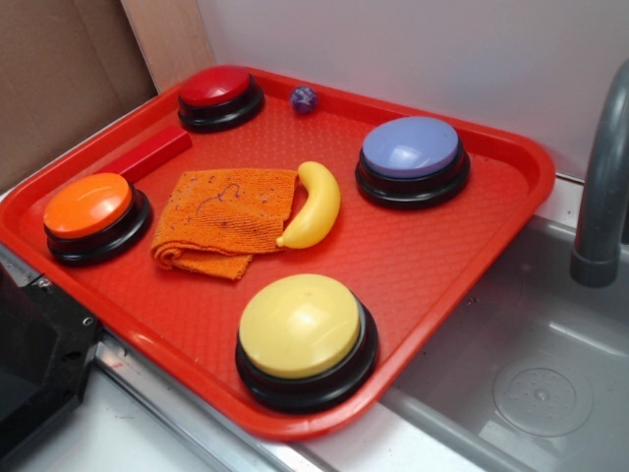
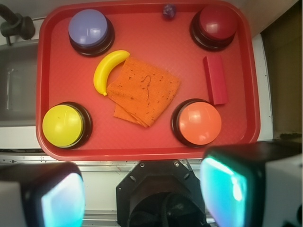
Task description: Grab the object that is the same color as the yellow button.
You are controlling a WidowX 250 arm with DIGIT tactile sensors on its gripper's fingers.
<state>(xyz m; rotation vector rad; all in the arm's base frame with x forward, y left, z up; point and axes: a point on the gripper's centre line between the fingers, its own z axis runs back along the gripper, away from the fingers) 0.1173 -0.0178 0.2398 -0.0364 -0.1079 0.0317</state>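
Note:
A small curved yellow banana [image 1: 313, 205] [image 2: 109, 70] lies on the red tray [image 1: 462, 246] [image 2: 151, 33], touching the edge of an orange cloth [image 1: 228, 218] [image 2: 144, 92]. The yellow button [image 1: 303, 334] [image 2: 64, 125] sits in the tray's near corner. My gripper [image 2: 142, 191] shows only in the wrist view. It hangs high above the tray's front edge, far from the banana. Its two teal-padded fingers [image 2: 61, 198] are spread wide apart with nothing between them.
The tray also holds an orange button [image 1: 90, 211] [image 2: 199, 123], a red button [image 1: 218, 95] [image 2: 217, 24], a lavender button [image 1: 411, 157] [image 2: 89, 30], a red block [image 1: 149, 154] [image 2: 215, 79] and a small purple ball [image 1: 303, 98] [image 2: 169, 11]. Beside it are a sink [image 1: 531, 374] and a grey faucet [image 1: 601, 187]. The robot base [image 1: 34, 364] [image 2: 163, 194] is at the front.

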